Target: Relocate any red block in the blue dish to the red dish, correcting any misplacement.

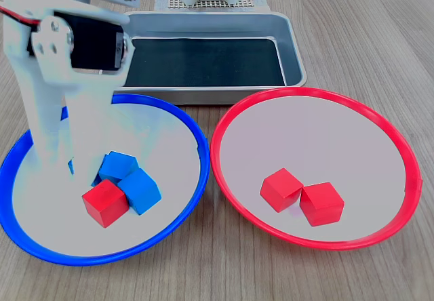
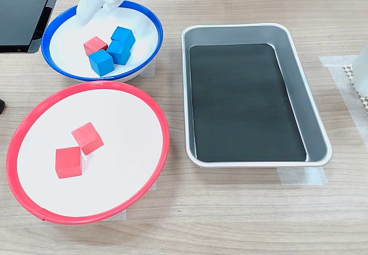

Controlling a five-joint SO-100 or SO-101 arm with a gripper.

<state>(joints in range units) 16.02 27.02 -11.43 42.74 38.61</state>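
While the red dish (image 1: 234, 179) already holds two red cubes, the blue dish (image 1: 183, 199) keeps one red block (image 1: 105, 203) touching two blue cubes (image 1: 129, 179). Just toward the first exterior view's left of it hangs the gripper (image 1: 71, 162), whose jaw state cannot be made out.

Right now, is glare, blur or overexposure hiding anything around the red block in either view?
In the first exterior view the white arm is blown out and soft, and its tip merges with the pale inside of the blue dish; the red block stays sharp. In the second exterior view lighting is even, the red block is clear, and the arm is cropped at the top edge.
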